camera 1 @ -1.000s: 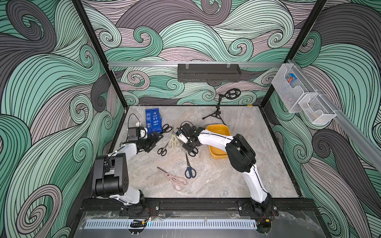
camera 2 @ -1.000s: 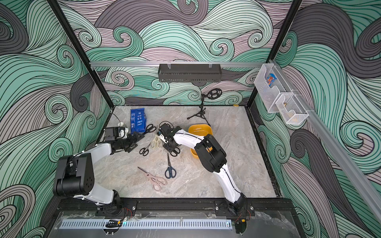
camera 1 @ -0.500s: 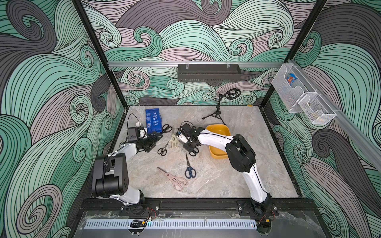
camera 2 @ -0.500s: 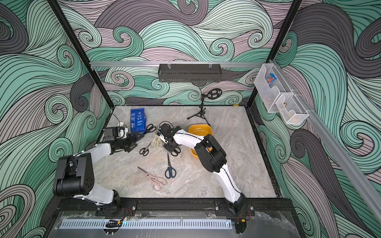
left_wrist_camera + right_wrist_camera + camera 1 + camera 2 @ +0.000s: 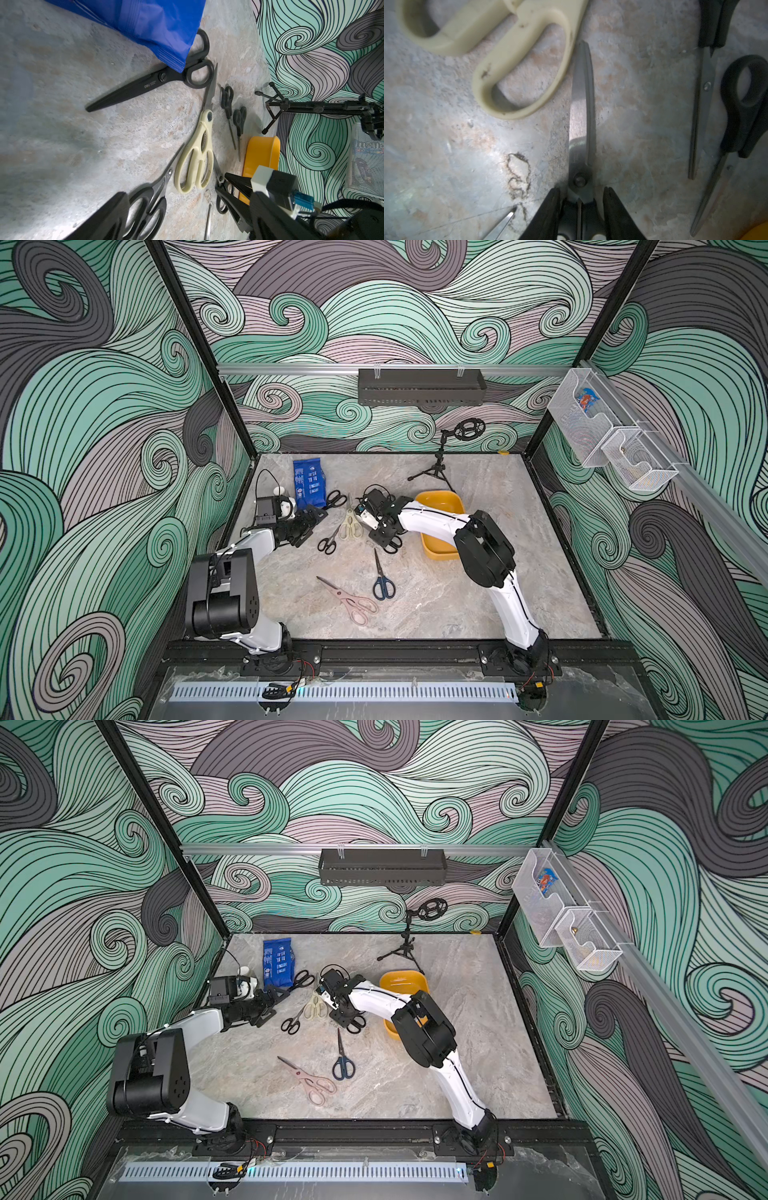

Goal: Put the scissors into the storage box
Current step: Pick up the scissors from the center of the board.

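Observation:
Several scissors lie on the table in both top views: cream-handled scissors, small black scissors, dark-blue-handled scissors and pink-handled scissors. The yellow storage box stands right of them, partly under my right arm. My right gripper straddles the handle neck of black-handled scissors that lie flat. Its fingers stand close on both sides, with thin gaps. My left gripper rests wide open and empty near the small black pair.
A blue bag partly covers all-black scissors. Two small black scissors lie near the box. A small tripod stands at the back. A dark tray and white mesh baskets hang on the walls.
My right gripper's jaws have narrowed round the black scissors' handle. Neither arm has otherwise moved, and the scissors lie where they were.

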`<state>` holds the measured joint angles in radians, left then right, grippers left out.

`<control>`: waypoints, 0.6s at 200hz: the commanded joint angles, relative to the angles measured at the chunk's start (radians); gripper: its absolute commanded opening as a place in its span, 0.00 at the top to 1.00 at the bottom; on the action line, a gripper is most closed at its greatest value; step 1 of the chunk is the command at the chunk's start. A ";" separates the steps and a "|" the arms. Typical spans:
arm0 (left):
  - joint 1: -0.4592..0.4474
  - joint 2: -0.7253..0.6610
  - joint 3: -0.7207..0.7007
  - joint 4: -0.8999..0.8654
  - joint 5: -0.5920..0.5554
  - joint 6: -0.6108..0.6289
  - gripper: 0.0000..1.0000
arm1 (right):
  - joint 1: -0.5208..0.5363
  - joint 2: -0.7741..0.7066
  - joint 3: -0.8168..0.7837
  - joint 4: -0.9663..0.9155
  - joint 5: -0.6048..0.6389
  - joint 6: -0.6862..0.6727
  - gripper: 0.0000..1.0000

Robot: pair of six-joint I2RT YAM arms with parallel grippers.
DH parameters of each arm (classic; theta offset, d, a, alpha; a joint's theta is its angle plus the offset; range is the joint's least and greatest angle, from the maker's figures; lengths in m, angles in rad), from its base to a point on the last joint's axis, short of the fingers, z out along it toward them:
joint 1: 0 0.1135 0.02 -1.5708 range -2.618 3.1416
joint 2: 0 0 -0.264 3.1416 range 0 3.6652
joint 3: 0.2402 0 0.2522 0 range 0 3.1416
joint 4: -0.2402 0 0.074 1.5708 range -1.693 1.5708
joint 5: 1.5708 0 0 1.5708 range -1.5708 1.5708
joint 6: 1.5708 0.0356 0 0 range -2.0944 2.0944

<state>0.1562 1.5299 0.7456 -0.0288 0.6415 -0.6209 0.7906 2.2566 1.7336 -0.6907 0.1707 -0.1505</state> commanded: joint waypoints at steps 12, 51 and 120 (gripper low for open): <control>0.006 0.006 -0.001 0.012 0.024 0.000 0.05 | -0.017 0.107 -0.028 -0.211 0.051 -0.004 0.59; 0.009 0.007 -0.002 0.013 0.027 -0.003 0.05 | -0.017 0.112 -0.010 -0.239 0.034 0.003 0.62; 0.013 0.005 -0.003 0.016 0.030 -0.005 0.05 | -0.022 0.127 -0.003 -0.249 -0.006 0.001 0.81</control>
<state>0.1574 1.5299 0.7452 -0.0284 0.6483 -0.6212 0.7860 2.2791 1.7874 -0.7769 0.1734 -0.1501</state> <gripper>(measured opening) 0.946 0.259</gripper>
